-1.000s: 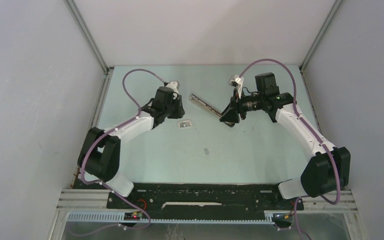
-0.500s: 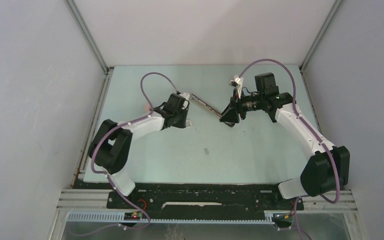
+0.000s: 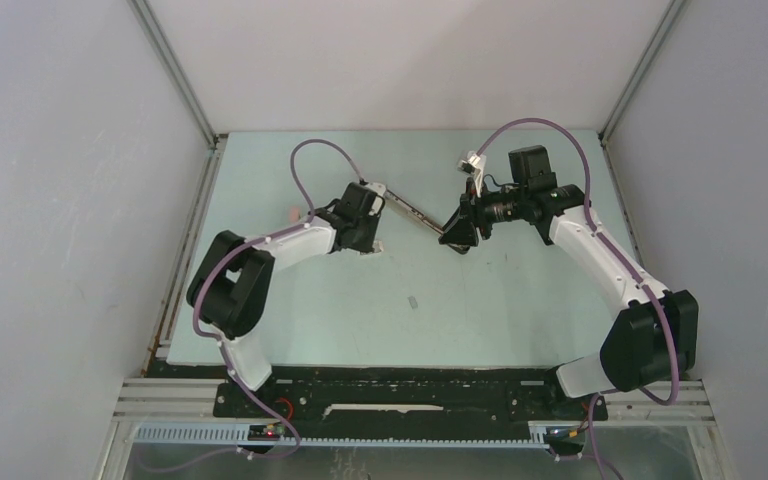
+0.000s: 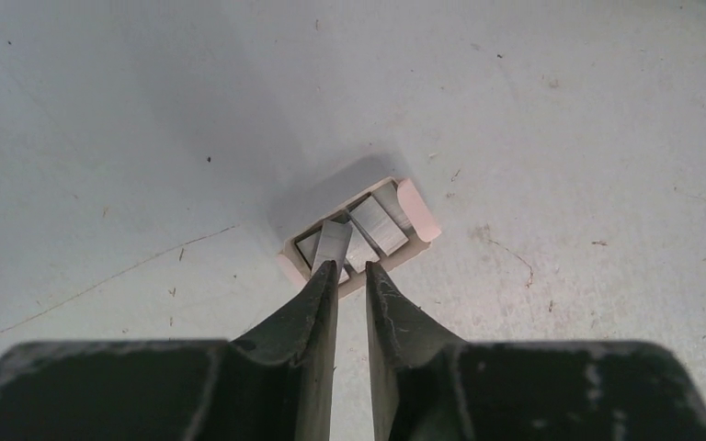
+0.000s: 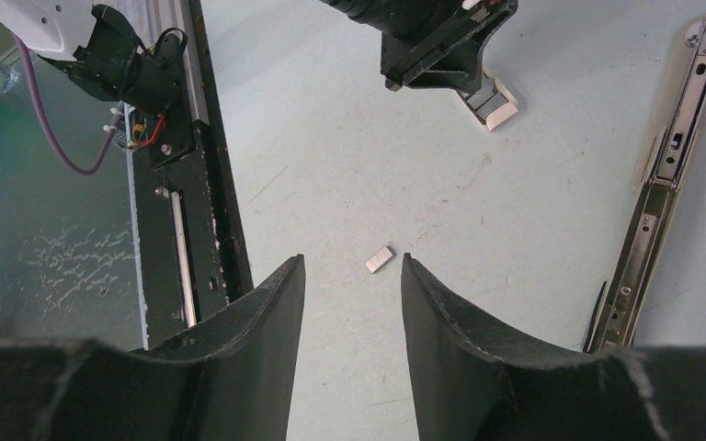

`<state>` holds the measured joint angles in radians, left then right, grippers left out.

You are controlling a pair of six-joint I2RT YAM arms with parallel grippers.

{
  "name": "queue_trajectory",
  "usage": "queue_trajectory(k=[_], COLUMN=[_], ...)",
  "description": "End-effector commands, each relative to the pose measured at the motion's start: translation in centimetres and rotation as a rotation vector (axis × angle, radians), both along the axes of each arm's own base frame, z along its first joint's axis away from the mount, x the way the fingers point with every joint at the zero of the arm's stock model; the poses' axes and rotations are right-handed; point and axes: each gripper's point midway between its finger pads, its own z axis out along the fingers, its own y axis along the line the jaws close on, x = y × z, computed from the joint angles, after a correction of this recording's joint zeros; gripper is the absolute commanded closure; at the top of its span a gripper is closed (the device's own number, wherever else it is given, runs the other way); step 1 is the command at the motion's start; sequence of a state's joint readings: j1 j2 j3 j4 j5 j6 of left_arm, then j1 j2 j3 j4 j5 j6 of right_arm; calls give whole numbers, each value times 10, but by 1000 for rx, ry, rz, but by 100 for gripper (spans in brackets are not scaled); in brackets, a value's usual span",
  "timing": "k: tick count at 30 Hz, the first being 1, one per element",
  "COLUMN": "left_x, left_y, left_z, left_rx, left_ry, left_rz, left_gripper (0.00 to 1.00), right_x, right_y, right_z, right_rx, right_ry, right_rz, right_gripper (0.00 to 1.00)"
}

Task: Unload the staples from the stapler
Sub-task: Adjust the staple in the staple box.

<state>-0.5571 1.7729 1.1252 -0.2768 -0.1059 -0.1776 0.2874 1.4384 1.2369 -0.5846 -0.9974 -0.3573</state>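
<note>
Left claw [image 4: 351, 268] is narrowed to a slit over the near rim of the pink-white tray [image 4: 420, 208] holding staples [image 4: 379, 228]; it pinches no strip yet. The stapler [image 3: 412, 210] lies flat between the arms. Right claw [image 5: 352, 266] gapes empty above bare worktop [image 3: 520, 300].

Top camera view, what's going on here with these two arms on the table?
The left fingers are nearly closed over a small pink-white tray, not yet pinching a staple strip at its edge. More strips lie inside. The right fingers hang open above the table, holding nothing. The long silver stapler lies beside them, and one loose staple piece lies below.
</note>
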Motion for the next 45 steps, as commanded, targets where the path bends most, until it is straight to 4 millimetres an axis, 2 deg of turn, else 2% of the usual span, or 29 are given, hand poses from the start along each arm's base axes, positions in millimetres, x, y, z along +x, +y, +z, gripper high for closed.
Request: queue_trajectory(k=[1,20,31,41,45], left_x=[19,21,22,22,22], left_y=[-13,-13,-10,-6,-5], left_z=[18,5,-1,0,5], left_rx=[-8,24,44,47,22], left_ry=[-56,-26,-16,-23,-28], left_rz=[-19,-24,-14,22,66], left_gripper=[79,84,92,100,100], right_x=[0,-1,0,-1,-1], right_y=[0,0,0,0,0], right_z=[2,1,1,2,2], right_rx=[14,14,14,15,17], right_ry=[4,11,9,8,7], right_rz=[7,7,6,8,10], right_gripper=[49,49,49,49,49])
